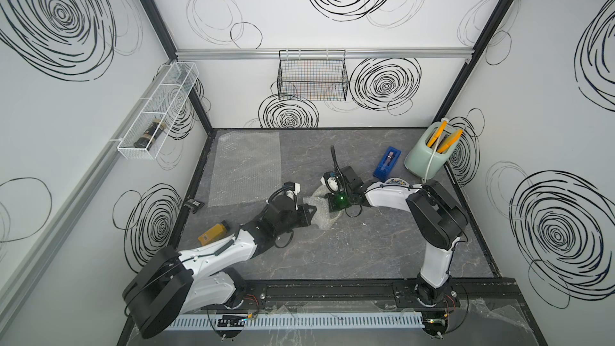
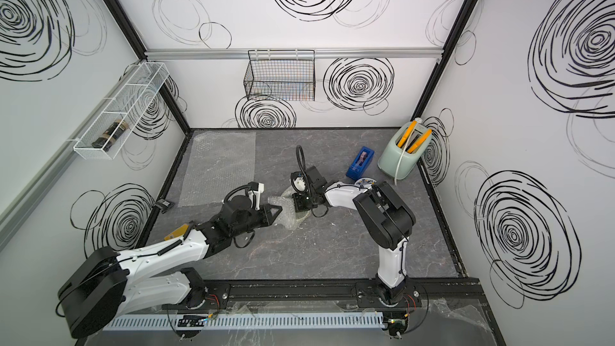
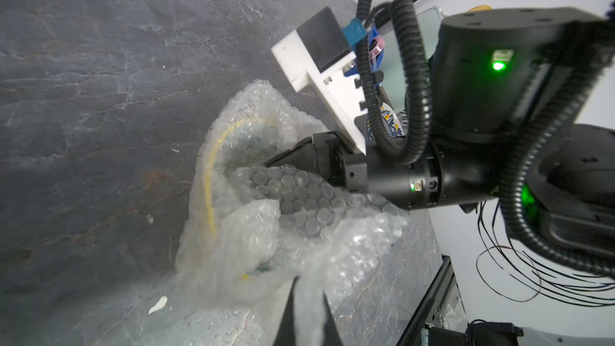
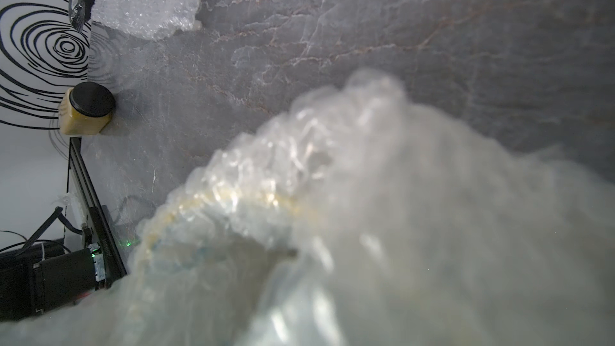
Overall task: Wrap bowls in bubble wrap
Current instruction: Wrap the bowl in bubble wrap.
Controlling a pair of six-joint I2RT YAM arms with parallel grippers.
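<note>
Cream bowl [image 3: 213, 168] at tabletop [image 1: 349, 254] centre, half bundled in bubble wrap [image 3: 299, 194]. Left end effector [image 3: 309, 289] pinching wrap; right end effector [image 3: 283, 160] buried in folds, grip unclear. Blue-patterned bowl [image 1: 396, 181] bare, second sheet [image 1: 246, 168] flat.

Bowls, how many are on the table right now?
2. A cream bowl sits bundled in bubble wrap in the middle of the table; a blue-patterned bowl peeks out behind the right arm, near the blue tape holder. The arms could hide more.
</note>
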